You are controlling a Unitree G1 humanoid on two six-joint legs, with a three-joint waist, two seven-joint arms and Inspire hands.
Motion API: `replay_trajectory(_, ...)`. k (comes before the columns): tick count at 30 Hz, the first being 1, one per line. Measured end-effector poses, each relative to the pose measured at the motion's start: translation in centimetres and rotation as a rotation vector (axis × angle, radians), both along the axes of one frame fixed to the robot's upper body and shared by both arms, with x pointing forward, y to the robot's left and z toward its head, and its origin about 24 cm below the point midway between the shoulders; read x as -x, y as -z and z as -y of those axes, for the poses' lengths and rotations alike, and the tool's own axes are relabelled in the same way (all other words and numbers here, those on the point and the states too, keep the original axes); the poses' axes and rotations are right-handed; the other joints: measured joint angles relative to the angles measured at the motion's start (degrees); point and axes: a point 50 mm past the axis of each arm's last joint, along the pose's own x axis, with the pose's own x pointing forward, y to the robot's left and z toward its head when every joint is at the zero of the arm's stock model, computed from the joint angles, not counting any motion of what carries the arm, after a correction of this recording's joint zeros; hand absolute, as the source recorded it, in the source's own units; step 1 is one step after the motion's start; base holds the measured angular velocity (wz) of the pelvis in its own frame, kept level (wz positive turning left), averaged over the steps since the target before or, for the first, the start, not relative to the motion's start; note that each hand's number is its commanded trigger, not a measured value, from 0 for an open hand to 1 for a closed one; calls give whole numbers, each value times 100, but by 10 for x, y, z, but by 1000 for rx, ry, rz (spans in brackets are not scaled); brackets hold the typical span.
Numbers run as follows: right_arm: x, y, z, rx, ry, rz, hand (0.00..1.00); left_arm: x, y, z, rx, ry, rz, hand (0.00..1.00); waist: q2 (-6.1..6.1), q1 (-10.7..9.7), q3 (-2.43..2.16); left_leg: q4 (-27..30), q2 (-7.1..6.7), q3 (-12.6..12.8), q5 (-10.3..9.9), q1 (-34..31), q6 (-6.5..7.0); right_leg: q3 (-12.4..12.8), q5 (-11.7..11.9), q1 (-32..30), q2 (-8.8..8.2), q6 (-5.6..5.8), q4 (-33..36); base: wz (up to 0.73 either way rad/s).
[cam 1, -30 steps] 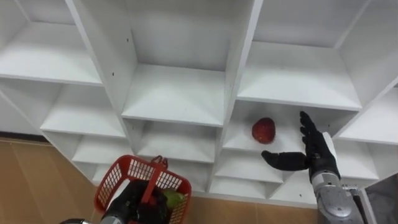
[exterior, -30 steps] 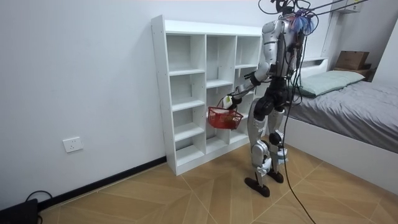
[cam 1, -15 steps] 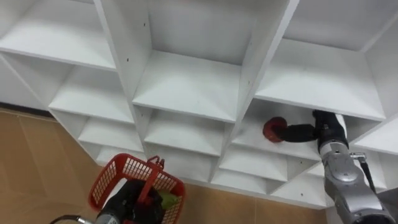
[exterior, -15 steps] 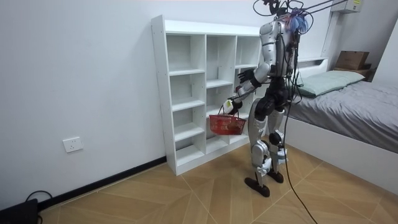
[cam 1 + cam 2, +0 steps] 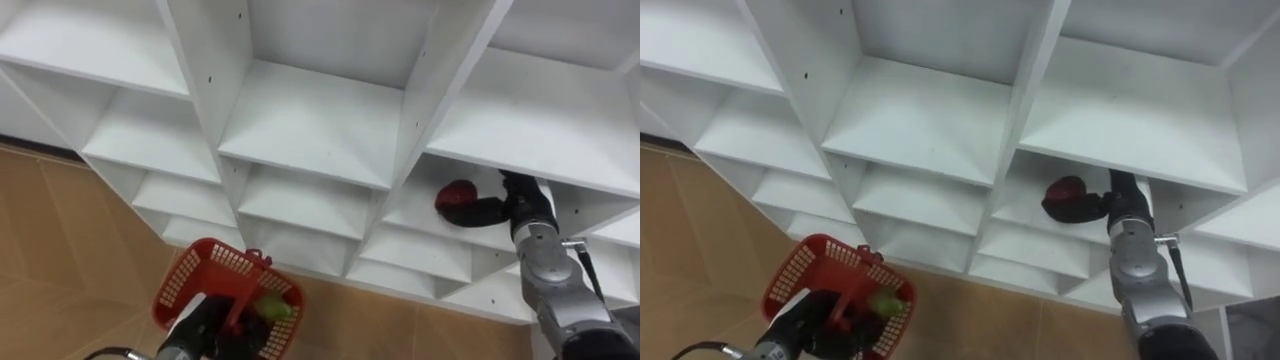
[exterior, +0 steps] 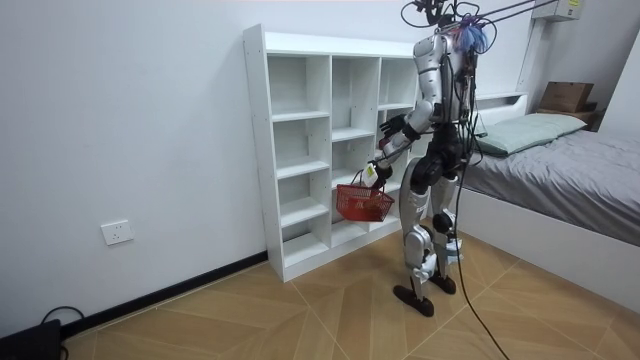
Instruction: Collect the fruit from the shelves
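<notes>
A red apple point(image 5: 455, 194) point(image 5: 1064, 191) lies in a middle compartment of the white closet point(image 5: 320, 120), in its right column. My right hand point(image 5: 520, 205) point(image 5: 1125, 212) reaches into that compartment and touches the apple from the right; the shelf above hides part of the hand. At the lower left my left hand point(image 5: 212, 328) point(image 5: 808, 322) is shut on the handle of a red basket point(image 5: 190, 280) point(image 5: 800, 265). A green fruit point(image 5: 273, 309) point(image 5: 883, 300) lies inside the basket. In the room view I stand upright facing the closet point(image 6: 330, 150), with the basket point(image 6: 363, 203) hanging before it.
The closet's other compartments hold nothing. Wooden floor point(image 5: 60, 230) runs below and to the left of it. A bed point(image 6: 560, 170) stands at the room view's right, behind me. A wall socket point(image 6: 117, 232) sits low on the wall.
My right hand, open in front of the compartment a second ago, has gone in up against the apple and stays there. The basket has dropped a little. The camera has shifted.
</notes>
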Motion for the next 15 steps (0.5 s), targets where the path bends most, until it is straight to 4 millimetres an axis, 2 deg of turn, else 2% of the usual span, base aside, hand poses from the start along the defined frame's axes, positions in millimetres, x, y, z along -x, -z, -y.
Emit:
replay_trajectory(6,4,6,3,7,22,-28,0,-3,4,-1,-12,-14,-16,100,47,5,37,-4,0,1,0,-8,0,2,0,-10,0,0,-3,0)
replay_trajectory(15,3,6,3,30,14,-32,0,-6,7,-1,-20,-20,-28,100,65,9,47,10,1,5,17,-216,-8,31,1,-256,-1,-1,75,0)
